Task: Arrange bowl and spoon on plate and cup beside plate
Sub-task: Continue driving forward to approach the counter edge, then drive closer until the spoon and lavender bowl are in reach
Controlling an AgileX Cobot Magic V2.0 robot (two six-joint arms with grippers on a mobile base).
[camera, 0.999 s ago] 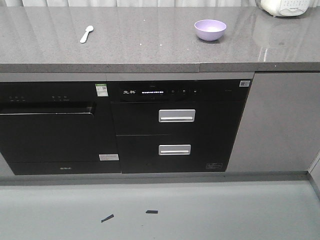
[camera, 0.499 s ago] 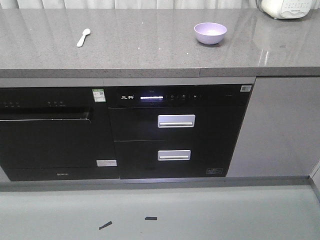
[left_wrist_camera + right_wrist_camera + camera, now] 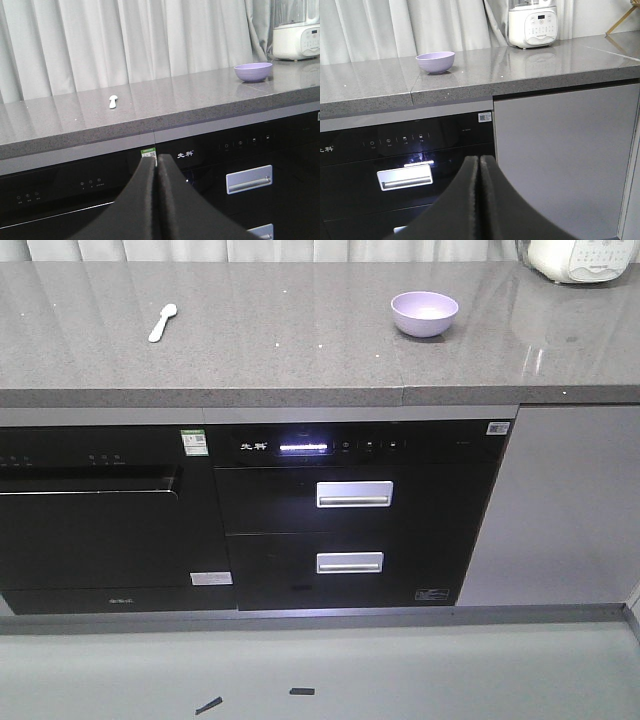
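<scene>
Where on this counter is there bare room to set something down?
The counter is bare between the spoon and the bowl, and along its front edge. Only the far right corner is taken, by a white appliance.

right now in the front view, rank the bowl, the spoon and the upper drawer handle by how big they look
1. bowl and upper drawer handle: about alike. The handle looks wider and the bowl taller, so I won't rank one over the other.
2. spoon: clearly the smallest.
</scene>
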